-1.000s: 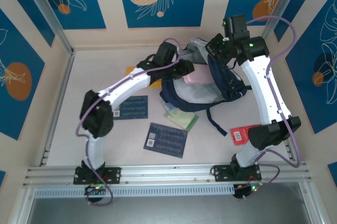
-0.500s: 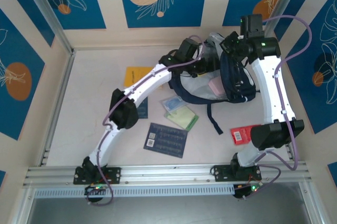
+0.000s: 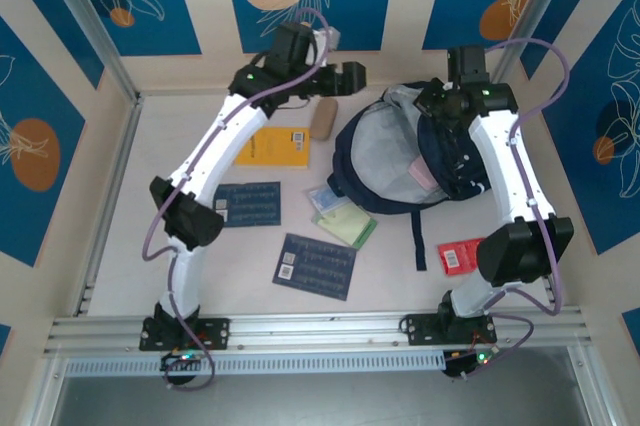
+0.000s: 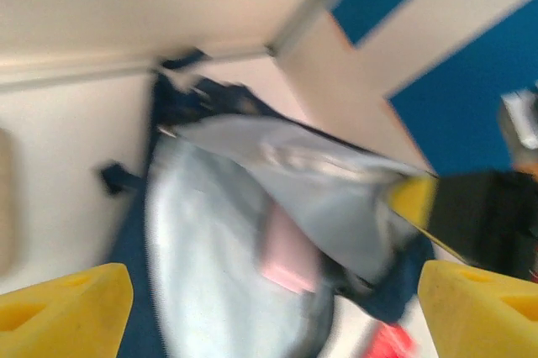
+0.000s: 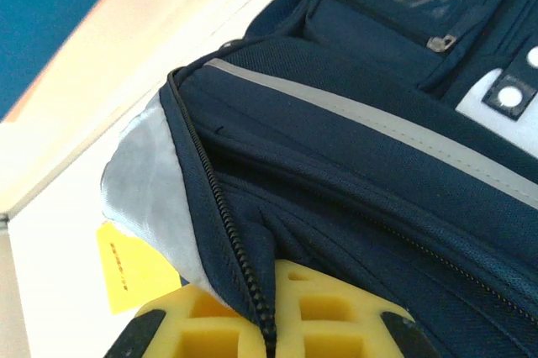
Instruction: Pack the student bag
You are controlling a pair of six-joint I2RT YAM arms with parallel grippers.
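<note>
student bag (image 3: 400, 161) lies far, right of centre, mouth open leftward. right gripper (image 5: 269, 316) is pinched on its zippered rim. left gripper (image 3: 352, 76) hovers far, near the centre, fingers wide, empty. risk: rim slips the pinch (seemingly a thin hold) and the opening collapses.

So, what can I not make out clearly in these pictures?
- Pink item inside the student bag: in the top view it is mostly under the bag's rim; in the left wrist view it is blurred.
- Fingertips of the right gripper: in the right wrist view they are cut off by the bottom edge, with bag fabric between them.
- Red packet: in the top view its right end is behind the right arm.
- Print on the dark blue card: too small in the top view.
</note>
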